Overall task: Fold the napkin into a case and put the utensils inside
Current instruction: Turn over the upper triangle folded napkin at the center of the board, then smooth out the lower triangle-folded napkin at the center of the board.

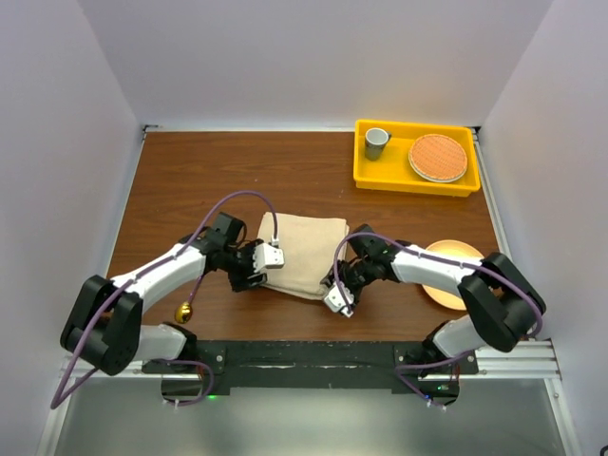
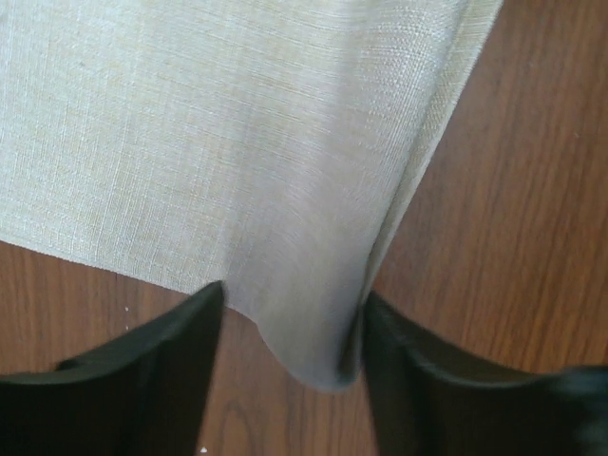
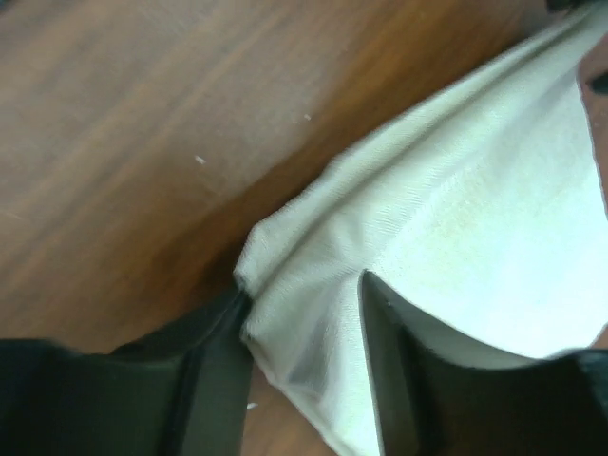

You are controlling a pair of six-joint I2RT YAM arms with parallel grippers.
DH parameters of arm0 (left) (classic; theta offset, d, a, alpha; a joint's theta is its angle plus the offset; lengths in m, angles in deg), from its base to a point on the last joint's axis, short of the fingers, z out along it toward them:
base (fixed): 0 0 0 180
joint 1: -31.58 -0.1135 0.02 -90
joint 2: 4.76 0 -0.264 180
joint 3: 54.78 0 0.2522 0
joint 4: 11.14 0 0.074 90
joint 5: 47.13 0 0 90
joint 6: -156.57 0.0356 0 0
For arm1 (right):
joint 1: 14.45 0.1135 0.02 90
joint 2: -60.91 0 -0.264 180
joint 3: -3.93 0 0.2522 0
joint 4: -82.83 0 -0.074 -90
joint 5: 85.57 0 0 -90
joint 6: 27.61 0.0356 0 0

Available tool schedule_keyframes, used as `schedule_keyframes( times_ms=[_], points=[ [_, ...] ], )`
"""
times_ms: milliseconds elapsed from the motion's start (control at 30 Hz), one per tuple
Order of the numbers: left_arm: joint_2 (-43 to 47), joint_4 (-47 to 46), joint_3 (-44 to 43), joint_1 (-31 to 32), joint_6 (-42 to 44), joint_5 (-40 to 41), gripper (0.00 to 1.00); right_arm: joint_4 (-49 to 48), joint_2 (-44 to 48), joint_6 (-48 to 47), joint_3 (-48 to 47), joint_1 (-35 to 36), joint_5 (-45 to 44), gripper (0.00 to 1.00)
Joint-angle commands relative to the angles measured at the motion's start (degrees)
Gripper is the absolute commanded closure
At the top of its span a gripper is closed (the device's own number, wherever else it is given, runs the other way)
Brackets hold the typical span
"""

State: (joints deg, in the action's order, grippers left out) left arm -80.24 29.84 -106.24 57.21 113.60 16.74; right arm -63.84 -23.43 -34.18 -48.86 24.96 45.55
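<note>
The beige napkin [image 1: 304,255] lies folded into a rough rectangle in the middle of the wooden table [image 1: 190,180]. My left gripper [image 1: 258,277] is at its near left corner. In the left wrist view that gripper [image 2: 293,294] is open, and the napkin [image 2: 237,142] corner lies loose between the fingers. My right gripper [image 1: 330,288] is at the near right corner. It [image 3: 304,285] is also open, with a bunched fold of napkin [image 3: 456,209] between the fingers. A shiny gold spoon bowl [image 1: 183,312] shows beside my left arm; its handle is partly hidden.
A peach plate [image 1: 454,277] sits under my right forearm at the near right. A yellow tray [image 1: 366,176] at the back right holds a grey cup [image 1: 377,142] and a round woven mat [image 1: 438,158]. White walls enclose the table.
</note>
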Motion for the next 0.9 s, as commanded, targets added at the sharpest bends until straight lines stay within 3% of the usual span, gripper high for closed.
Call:
schedule_keyframes(
  times_ms=[0,33,133,267,300,367,533,667,867],
  points=[
    [4.4,8.2,-2.3,-0.1,3.8,-3.5,0.27,6.3,5.3,-2.5,-0.4,2.1,-0.7,0.36],
    [5.2,9.8,-2.7,-0.1,5.4,-3.8,0.26,7.7,7.2,-0.8,-1.2,2.3,-0.7,0.26],
    [9.5,14.4,-4.4,-0.1,7.1,-4.9,0.25,11.4,11.5,5.6,-4.4,2.6,-1.6,0.13],
    [11.9,13.4,-6.3,-0.1,3.6,-5.7,0.28,15.0,15.3,22.1,-9.0,2.2,-4.7,0.11],
    [12.0,12.0,-6.2,-0.1,1.4,-5.8,0.30,14.9,16.1,30.4,-10.1,1.9,-5.1,0.11],
    [11.4,7.5,-5.8,-0.1,-1.0,-6.6,0.36,15.2,17.9,38.0,-11.2,0.7,-5.9,0.13],
    [11.4,-7.1,-2.7,1.3,-8.9,-7.4,0.49,10.7,20.4,70.8,-12.5,-5.2,-8.8,0.25],
    [12.3,-16.6,4.5,6.0,-6.1,0.1,0.56,8.5,19.6,90.8,-11.2,-10.1,-13.1,0.49],
    [4.2,-15.5,3.8,8.5,-4.8,3.8,0.78,2.1,10.2,101.0,-11.9,-10.5,-11.5,0.58]
  ],
)
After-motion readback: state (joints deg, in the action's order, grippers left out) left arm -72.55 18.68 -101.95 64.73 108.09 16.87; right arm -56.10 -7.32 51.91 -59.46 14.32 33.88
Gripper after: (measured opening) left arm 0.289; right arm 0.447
